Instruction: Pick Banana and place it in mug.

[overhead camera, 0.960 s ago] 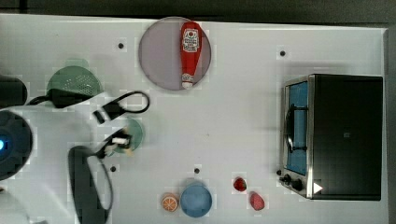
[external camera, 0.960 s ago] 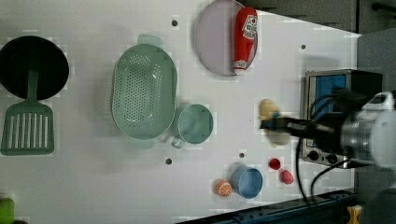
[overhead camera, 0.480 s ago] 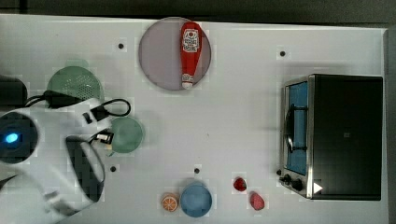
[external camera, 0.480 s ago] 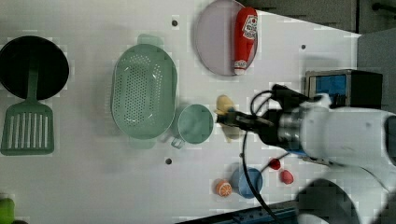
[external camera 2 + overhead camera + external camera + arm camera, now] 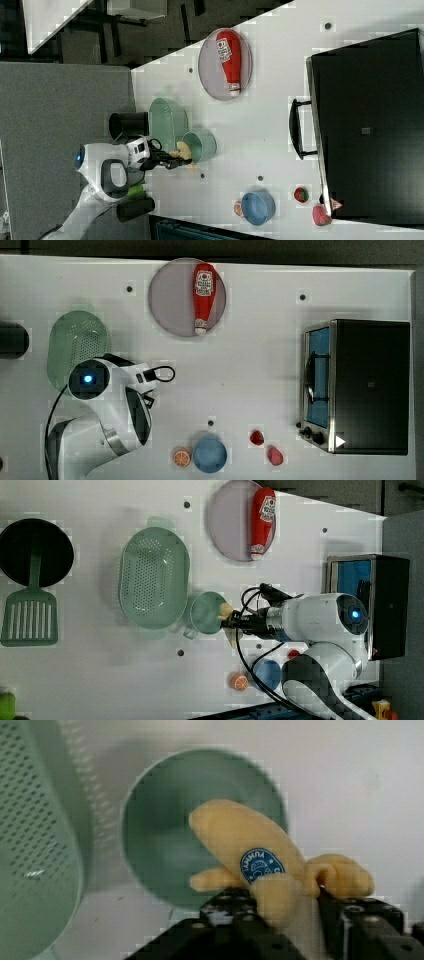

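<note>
My gripper (image 5: 231, 624) is shut on the pale yellow banana (image 5: 224, 612), which has a round blue sticker in the wrist view. The banana (image 5: 240, 840) hangs over the edge of the pale green mug (image 5: 160, 845), its tip above the mug's mouth. In the left view the mug (image 5: 202, 614) stands just right of the big green colander (image 5: 154, 577). In the right view the banana (image 5: 183, 149) sits at the mug's (image 5: 202, 146) left rim, with the gripper (image 5: 172, 161) behind it. In the top view my arm (image 5: 110, 410) covers the mug.
A red ketchup bottle (image 5: 204, 295) lies on a grey plate (image 5: 167, 300). A toaster oven (image 5: 357, 385) stands at the top view's right. A blue bowl (image 5: 209, 454), an orange slice (image 5: 181, 456) and two red pieces (image 5: 265, 446) lie near the front edge. A black pan (image 5: 35, 550) and green spatula (image 5: 30, 620) are at the left view's left.
The arm has carried the banana leftward in the left view, from beside the oven to the mug's rim. The grip on the banana has held.
</note>
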